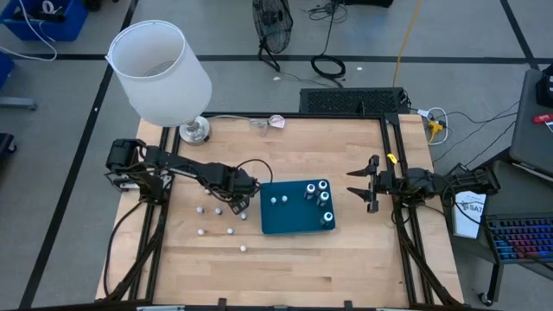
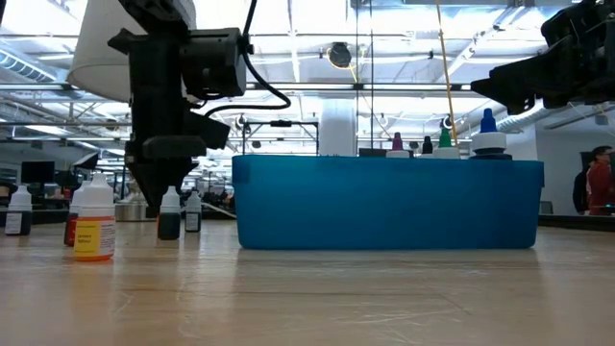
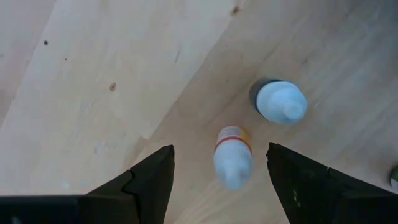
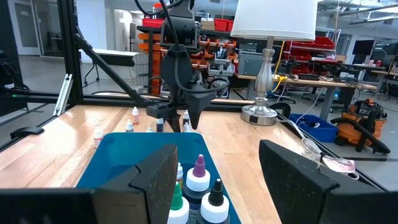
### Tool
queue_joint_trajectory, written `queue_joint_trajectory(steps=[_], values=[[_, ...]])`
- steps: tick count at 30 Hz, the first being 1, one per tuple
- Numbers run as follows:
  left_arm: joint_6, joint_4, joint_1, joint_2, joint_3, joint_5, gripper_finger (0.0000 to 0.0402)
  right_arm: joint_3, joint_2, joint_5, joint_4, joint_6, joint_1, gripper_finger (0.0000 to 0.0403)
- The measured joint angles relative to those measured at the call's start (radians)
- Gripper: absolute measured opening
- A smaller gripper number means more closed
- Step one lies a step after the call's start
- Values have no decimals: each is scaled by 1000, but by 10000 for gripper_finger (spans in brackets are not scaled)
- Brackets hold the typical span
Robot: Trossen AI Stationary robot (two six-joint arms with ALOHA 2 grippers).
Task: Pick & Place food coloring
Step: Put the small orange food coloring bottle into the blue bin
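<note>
Several small food coloring bottles stand loose on the wooden table [image 1: 285, 268] left of the blue tray [image 1: 294, 223]. More bottles [image 1: 324, 199] stand upright on the tray. My left gripper [image 1: 238, 200] points down over the loose group, open. In the left wrist view its fingers stand on either side of a white-capped bottle with an orange label [image 3: 232, 158], without touching it. A dark bottle with a white cap [image 3: 281, 101] stands just beyond. My right gripper [image 1: 361, 183] hangs open at the tray's right edge, level, facing the bottles on the tray [image 4: 199, 177].
A white lamp [image 1: 160, 73] stands at the table's far left corner, with a small clear item [image 1: 270, 123] beside it. Loose bottles [image 1: 202, 231] dot the table left of the tray. Bare wood lies along the near edge. A person [image 2: 598, 183] shows far off in the room.
</note>
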Motion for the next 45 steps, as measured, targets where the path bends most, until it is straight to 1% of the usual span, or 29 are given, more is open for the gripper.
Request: queue_joint_trajectory(steps=[13,15,18,26,31,34,38,45], values=[[20,0,0,0,0,-8,257,0,0,0,0,0,0,213],[20,0,0,0,0,-8,252,0,0,0,0,0,0,212],[25,0,0,0,0,-8,228,0,0,0,0,0,0,212],[27,0,0,0,0,-7,130,0,0,0,0,0,0,212],[39,4,0,0,0,-7,84,0,0,0,0,0,0,212],[44,8,0,0,0,-8,72,0,0,0,0,0,0,213],[47,7,0,0,0,-8,72,0,0,0,0,0,0,212],[40,-66,-3,1,42,5,65,0,0,0,0,0,0,213]])
